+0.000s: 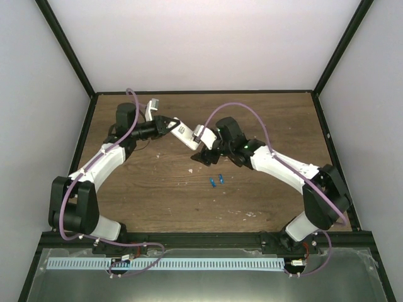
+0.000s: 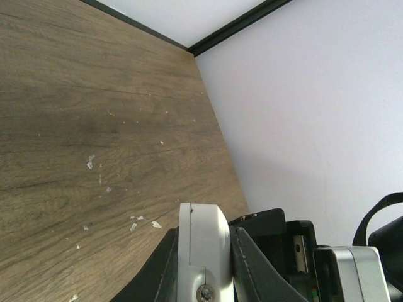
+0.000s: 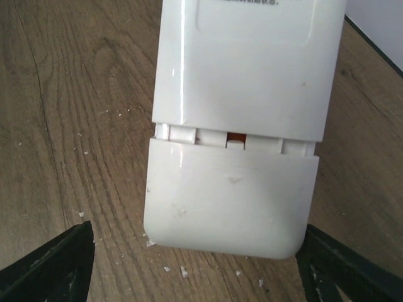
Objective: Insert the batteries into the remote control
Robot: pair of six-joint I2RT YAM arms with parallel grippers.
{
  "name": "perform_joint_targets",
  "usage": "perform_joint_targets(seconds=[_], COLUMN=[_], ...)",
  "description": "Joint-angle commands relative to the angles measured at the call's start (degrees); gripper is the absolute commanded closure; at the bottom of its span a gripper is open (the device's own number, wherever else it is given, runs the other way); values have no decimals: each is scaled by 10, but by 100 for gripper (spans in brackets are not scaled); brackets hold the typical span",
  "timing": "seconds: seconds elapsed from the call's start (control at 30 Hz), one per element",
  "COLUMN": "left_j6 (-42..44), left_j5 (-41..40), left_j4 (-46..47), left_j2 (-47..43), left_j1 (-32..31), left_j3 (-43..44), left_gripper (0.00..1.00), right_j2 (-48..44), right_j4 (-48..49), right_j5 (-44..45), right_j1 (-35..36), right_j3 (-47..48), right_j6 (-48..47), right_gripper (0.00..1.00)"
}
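Note:
The white remote control (image 1: 184, 133) is held above the table, its back facing up. My left gripper (image 1: 169, 126) is shut on one end of it; in the left wrist view the remote (image 2: 203, 217) shows edge-on, clamped by the gripper (image 2: 203, 234). In the right wrist view the remote's back (image 3: 252, 69) and its battery cover (image 3: 230, 201) fill the frame. The cover is slid slightly off, leaving a narrow gap. My right gripper (image 3: 196, 233) is open, its fingers (image 3: 56, 267) standing either side of the cover end without touching. It also shows in the top view (image 1: 208, 156). Two blue batteries (image 1: 216, 180) lie on the table.
The wooden table (image 1: 157, 189) carries small white flecks (image 1: 192, 170). White walls with black frame posts close the back and sides. The table's right back corner shows in the left wrist view (image 2: 189, 50).

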Motion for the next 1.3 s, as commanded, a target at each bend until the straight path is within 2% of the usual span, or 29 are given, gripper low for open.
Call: perform_joint_targets(seconds=[0.0, 0.53, 0.97, 1.27], left_j6=[3, 20, 33, 106], left_j5=[6, 32, 23, -57], left_j4=[15, 6, -10, -114], left_j2=[0, 3, 4, -6], left_j1=[3, 2, 3, 2], left_j3=[16, 13, 15, 43], left_gripper=[100, 100, 100, 100], right_j2=[17, 22, 33, 52], right_j4=[-14, 13, -17, -101], right_j5=[-10, 17, 2, -7], right_j1=[0, 0, 0, 0], right_j3=[37, 55, 74, 124], right_j6=[3, -2, -10, -15], right_gripper=[22, 22, 45, 46])
